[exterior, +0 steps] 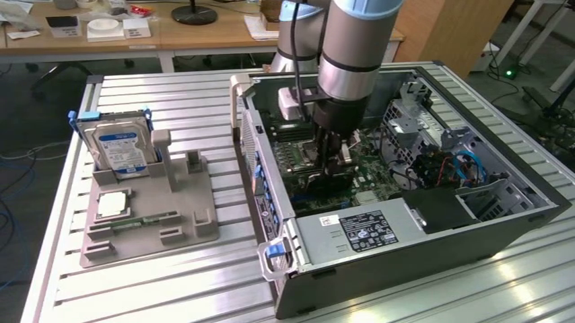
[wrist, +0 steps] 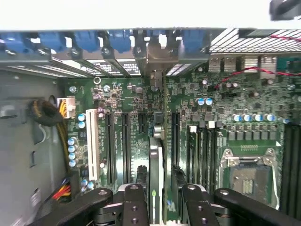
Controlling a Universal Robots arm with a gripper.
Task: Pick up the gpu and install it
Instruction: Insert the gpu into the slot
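Gripper (wrist: 160,207) stood inside the open computer case (exterior: 503,222), jaws drawn in partway and parted around the gpu (wrist: 155,174), one beside each flat face. Card stood edge-on and upright between the jaws, directly over the motherboard (wrist: 225,108) among its long dark expansion slots (wrist: 126,146); whether it touched a slot could not be told. Hard drive (exterior: 121,148) sat upright in the grey holder (exterior: 161,222) on the desk (exterior: 180,289), well apart from the jaws.
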